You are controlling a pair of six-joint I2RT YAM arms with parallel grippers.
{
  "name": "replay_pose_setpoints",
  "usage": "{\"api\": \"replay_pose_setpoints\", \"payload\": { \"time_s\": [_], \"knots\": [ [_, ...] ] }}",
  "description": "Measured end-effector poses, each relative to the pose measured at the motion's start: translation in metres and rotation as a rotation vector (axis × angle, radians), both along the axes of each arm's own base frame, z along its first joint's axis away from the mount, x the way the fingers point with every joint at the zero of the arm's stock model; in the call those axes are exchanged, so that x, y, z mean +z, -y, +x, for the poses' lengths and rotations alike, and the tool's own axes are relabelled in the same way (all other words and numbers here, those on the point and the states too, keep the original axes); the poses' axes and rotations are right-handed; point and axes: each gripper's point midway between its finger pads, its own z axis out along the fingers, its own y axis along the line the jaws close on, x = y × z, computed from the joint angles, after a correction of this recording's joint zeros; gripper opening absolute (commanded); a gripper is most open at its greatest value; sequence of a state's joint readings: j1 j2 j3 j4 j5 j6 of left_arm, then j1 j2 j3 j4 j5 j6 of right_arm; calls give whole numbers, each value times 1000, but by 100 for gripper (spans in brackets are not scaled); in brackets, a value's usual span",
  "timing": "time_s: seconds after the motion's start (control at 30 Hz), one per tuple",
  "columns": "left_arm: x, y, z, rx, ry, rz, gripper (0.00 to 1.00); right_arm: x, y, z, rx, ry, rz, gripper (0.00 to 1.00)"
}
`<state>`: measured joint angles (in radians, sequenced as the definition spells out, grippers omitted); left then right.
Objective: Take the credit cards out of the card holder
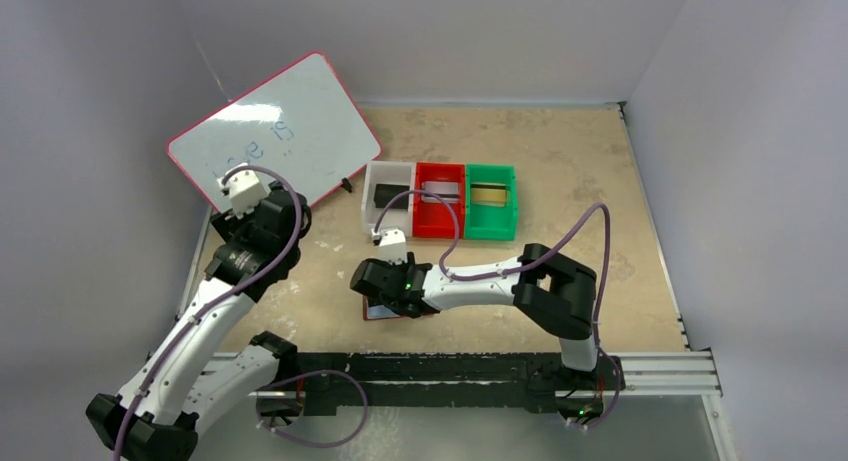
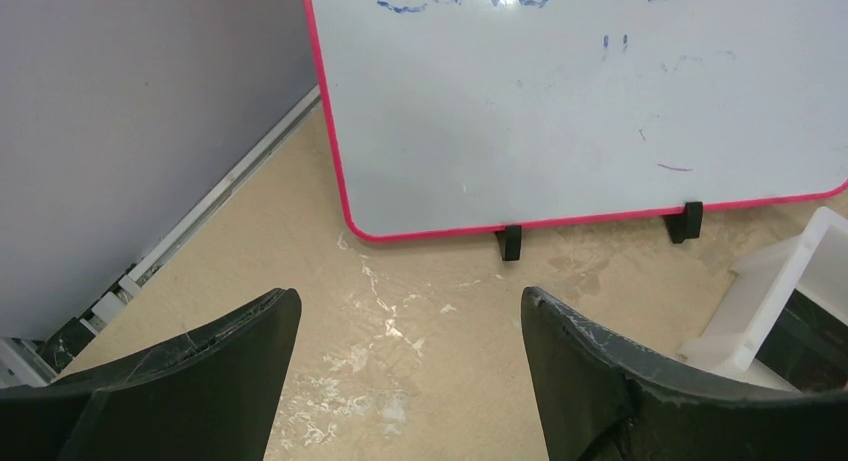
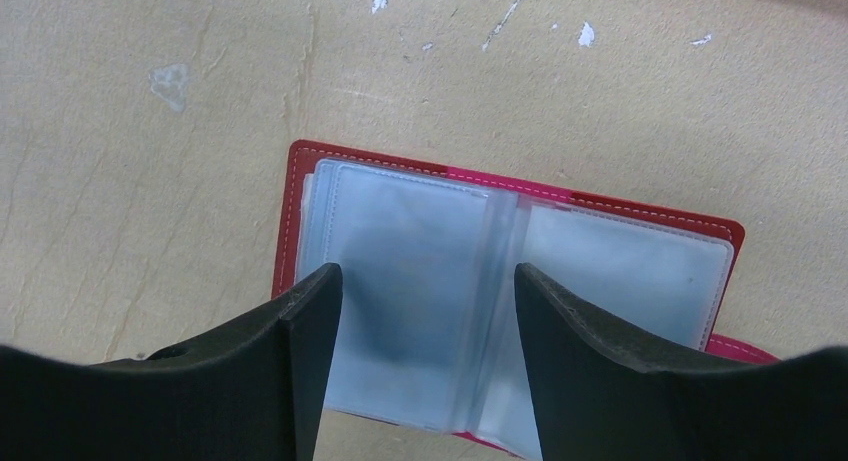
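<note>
Hanging over the open holder point(image 3: 620, 271), the right pincer point(image 3: 425, 276) gapes empty; the left pincer point(image 2: 410, 299) gapes before the whiteboard point(image 2: 600, 101).

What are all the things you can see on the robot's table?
whiteboard: 1, white with a pink-red frame, propped up at the far left
white bin: 1, white, left of the row in the middle
red bin: 1, red, middle of the row
green bin: 1, green, right of the row
black credit card: 1, black, in the white bin
silver-grey credit card: 1, silver-grey, in the red bin
gold credit card: 1, gold, in the green bin
card holder: 1, dark red with pale blue sleeves, lying open near the front
table: 1, beige
left end effector: 1, black, open, near the whiteboard
right end effector: 1, black, open, over the card holder
</note>
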<state>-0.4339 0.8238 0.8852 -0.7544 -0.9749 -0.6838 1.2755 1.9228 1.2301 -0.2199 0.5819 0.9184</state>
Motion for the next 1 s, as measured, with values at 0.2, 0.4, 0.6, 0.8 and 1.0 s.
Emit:
{"api": "replay_pose_setpoints", "payload": {
  "time_s": [0.2, 0.4, 0.6, 0.8, 1.0],
  "knots": [
    [-15, 6, 8, -11, -68, 19, 82, 3, -3, 1, 5, 5, 6, 66],
    [-18, 5, 9, -7, -80, 16, 81, 7, -8, 2, 14, 11, 18, 67],
    [-18, 4, 9, -3, -79, 16, 81, 2, -13, 3, 11, 1, 4, 65],
    [-18, 4, 9, -3, -79, 16, 81, -6, -9, 2, 1, -6, -18, 54],
    [-18, 4, 9, -3, -79, 16, 80, -3, -13, 3, -1, -6, 5, 45]
  ]
}}
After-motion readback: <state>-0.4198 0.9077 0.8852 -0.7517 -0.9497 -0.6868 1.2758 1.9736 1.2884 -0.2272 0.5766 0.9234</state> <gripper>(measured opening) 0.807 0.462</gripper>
